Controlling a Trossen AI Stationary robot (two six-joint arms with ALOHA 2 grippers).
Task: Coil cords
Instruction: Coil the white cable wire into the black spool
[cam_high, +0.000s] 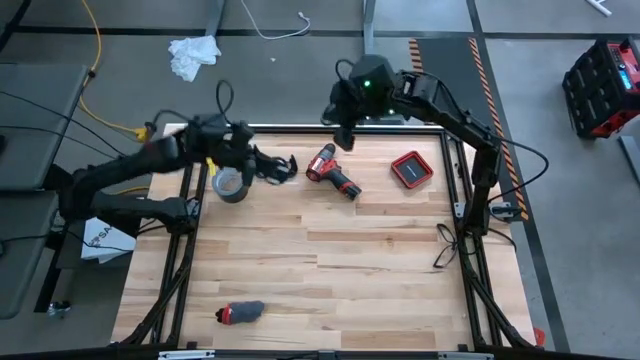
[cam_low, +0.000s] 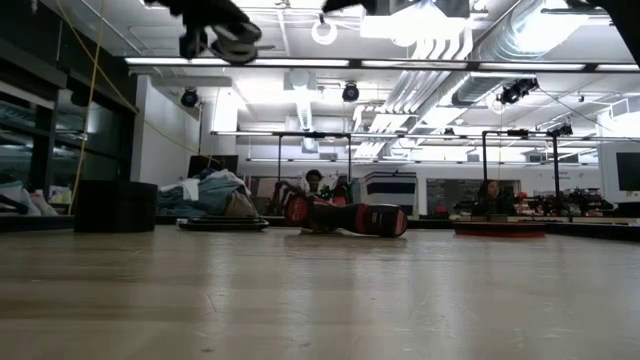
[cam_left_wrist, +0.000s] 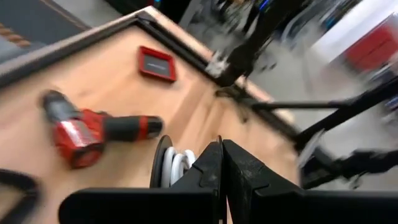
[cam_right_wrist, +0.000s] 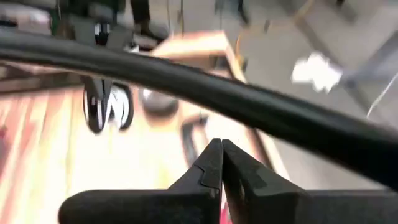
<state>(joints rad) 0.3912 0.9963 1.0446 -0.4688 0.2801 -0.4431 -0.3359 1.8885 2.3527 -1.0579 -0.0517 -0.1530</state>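
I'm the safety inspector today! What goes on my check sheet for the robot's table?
Surface: wooden table, nothing spilled on it.
Job's things: white cord, looped at its black disc, lifted off the table by the left gripper.
Clutter: red drill, red case, grey tape roll, small red and black tool.
Grippers: left gripper, fingers shut on the white cord; right gripper, fingers shut and empty, over the table's far edge.
Cables: black cable by the table's right edge; yellow cord on the floor.
Surroundings: white rag on the floor; a person far behind.
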